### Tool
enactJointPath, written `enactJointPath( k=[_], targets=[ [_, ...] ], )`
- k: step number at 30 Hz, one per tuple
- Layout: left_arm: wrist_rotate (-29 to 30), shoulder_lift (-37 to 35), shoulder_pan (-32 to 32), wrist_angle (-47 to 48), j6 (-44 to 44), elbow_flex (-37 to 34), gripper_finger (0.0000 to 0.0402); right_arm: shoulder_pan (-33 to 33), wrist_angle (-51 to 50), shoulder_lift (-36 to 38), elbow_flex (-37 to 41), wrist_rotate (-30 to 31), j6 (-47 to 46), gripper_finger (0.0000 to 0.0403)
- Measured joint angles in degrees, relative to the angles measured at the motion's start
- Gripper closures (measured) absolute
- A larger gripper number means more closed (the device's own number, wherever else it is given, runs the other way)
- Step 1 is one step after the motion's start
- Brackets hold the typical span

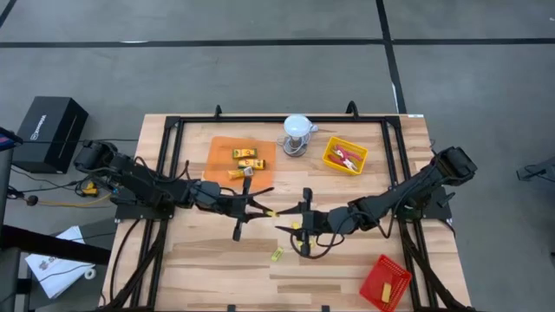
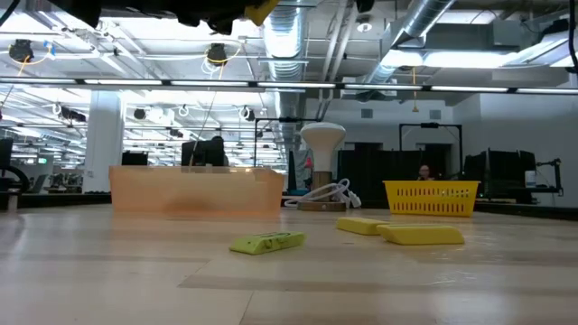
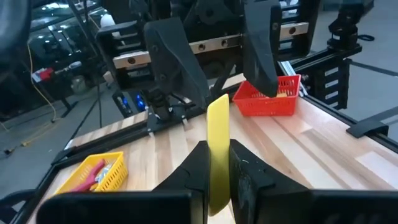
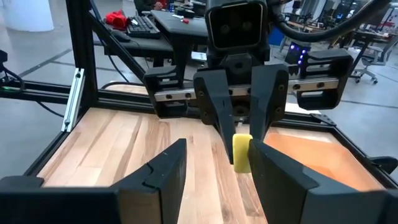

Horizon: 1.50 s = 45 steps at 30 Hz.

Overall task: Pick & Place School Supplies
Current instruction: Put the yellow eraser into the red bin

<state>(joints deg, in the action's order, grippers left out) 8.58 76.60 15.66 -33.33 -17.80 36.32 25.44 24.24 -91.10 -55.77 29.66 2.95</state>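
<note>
While hidden from the low view, left gripper (image 3: 214, 180) jaws clamped on yellow block (image 3: 217, 149), right gripper (image 4: 211, 168) jaws apart.

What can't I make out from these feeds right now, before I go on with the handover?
- Left gripper, shut on the yellow block: its own fingers hide the block's gripped sides in the left wrist view.
- Right gripper, open: the low view cuts both grippers off above its top edge.
- Labels on the yellow packets on the orange tray: too small in the high view.
- Red basket contents: partly behind the right gripper's finger in the left wrist view.
</note>
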Motion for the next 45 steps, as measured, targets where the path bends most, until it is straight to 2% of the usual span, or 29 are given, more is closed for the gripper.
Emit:
enactJointPath(
  k=[20, 32, 45],
  targets=[
    [-4.39, -0.04, 0.11, -1.6, -1.28, 3.39, 0.0377, -1.0, 0.45, -0.04, 0.07, -0.11, -0.01, 0.0239],
    [-3.03, 6.38, -0.37, -3.24, 0.46, 3.32, 0.0377, -0.73, 0.31, -0.04, 0.02, -1.11, -0.01, 0.0239],
    [-3.04, 3.02, -1.25, -1.3, 0.12, 3.32, 0.0376, -0.88, -0.62, 0.09, -0.13, -1.34, 0.06, 0.0239]
  ],
)
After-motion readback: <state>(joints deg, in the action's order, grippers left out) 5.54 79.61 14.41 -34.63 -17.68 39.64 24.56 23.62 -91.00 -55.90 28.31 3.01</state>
